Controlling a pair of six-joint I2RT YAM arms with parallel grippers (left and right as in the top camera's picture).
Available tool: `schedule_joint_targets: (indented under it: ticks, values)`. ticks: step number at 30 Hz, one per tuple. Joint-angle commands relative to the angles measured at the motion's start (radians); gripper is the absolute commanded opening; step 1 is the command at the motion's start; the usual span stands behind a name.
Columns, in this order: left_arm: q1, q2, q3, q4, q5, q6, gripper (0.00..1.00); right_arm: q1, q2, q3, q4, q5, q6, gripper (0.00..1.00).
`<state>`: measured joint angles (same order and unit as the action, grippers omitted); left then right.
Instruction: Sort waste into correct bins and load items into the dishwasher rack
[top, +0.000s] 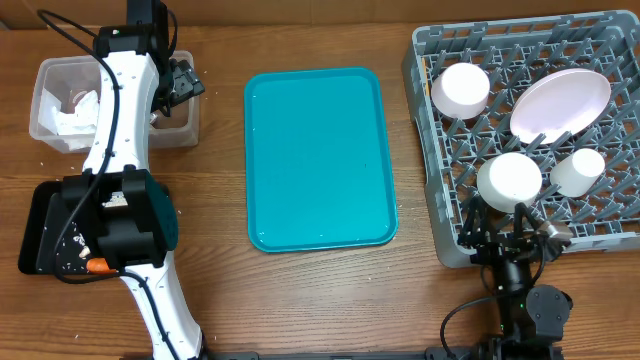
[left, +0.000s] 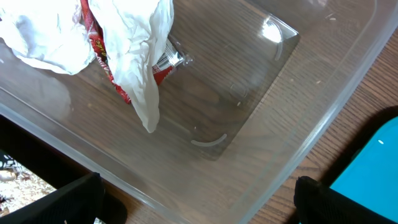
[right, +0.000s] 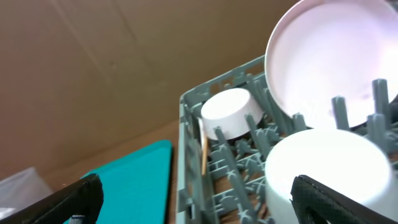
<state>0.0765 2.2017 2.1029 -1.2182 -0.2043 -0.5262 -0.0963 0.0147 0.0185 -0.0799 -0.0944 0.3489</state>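
The clear tub (top: 45, 118) at the far left holds crumpled white napkins (left: 134, 46) and a red foil wrapper (left: 101, 55). My left gripper (top: 184, 82) hangs open over the tub's right end, with nothing between its fingers (left: 65, 200). In front of the tub, the black tray (top: 35, 232) holds an orange carrot (top: 97, 266) and pale crumbs (top: 72, 240). The grey dishwasher rack (top: 432, 215) on the right carries two white bowls (top: 460, 88) (top: 510, 177), a small cup (top: 577, 170) and the pinkish plate (top: 560, 104). My right gripper (top: 510, 233) is open at the rack's near edge, just in front of the nearer bowl (right: 329, 168).
A flat teal tray (top: 318, 158) lies in the middle of the wooden table between the bins and the rack. My left arm (top: 125, 150) reaches over the black tray and part of the tub.
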Motion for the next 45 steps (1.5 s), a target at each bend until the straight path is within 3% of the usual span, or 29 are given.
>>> schedule_joint_targets:
  ticks: [1, 28, 34, 45]
  values:
    - [0.002, -0.006, 0.021, 0.000, 0.004, -0.024, 1.00, -0.003, -0.013, -0.010, 0.001, 0.027, -0.150, 1.00]
    - [0.002, -0.006, 0.021, 0.000, 0.004, -0.024, 1.00, -0.003, -0.013, -0.010, -0.003, 0.096, -0.169, 1.00]
    - [0.002, -0.006, 0.021, 0.000, 0.004, -0.024, 1.00, -0.003, -0.013, -0.010, -0.002, 0.124, -0.361, 1.00]
    - [-0.006, -0.006, 0.021, 0.000, 0.004, -0.024, 1.00, -0.003, -0.013, -0.010, -0.001, 0.123, -0.369, 1.00]
